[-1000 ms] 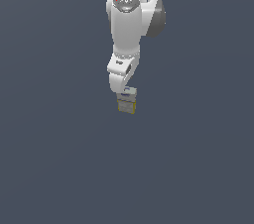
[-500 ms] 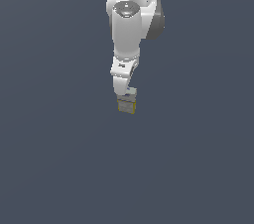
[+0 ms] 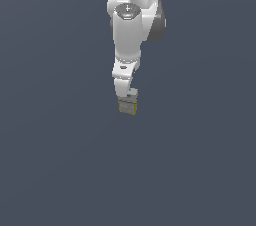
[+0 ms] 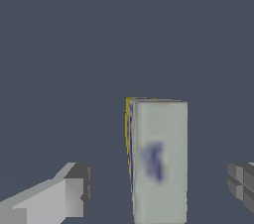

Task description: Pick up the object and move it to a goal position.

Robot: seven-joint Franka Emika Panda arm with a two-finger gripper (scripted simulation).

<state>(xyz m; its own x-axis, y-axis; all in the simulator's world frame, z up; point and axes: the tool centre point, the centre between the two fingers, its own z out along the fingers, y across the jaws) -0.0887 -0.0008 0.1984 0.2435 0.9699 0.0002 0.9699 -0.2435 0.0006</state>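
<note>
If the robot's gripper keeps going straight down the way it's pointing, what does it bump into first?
Probably the carton: it stands between the open fingers of the gripper, right in its path. Depth is hard to judge.

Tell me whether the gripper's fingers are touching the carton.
Apart. The wrist view shows the carton standing between the two fingers, with bare floor visible on both sides of it. The gripper is open around it, not yet closed.

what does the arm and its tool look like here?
The arm is glossy white with rounded links, a grey joint band and a grey cap disc. The tool has blocky pale fingers with dark grey ribbed pads. No cables visible.
</note>
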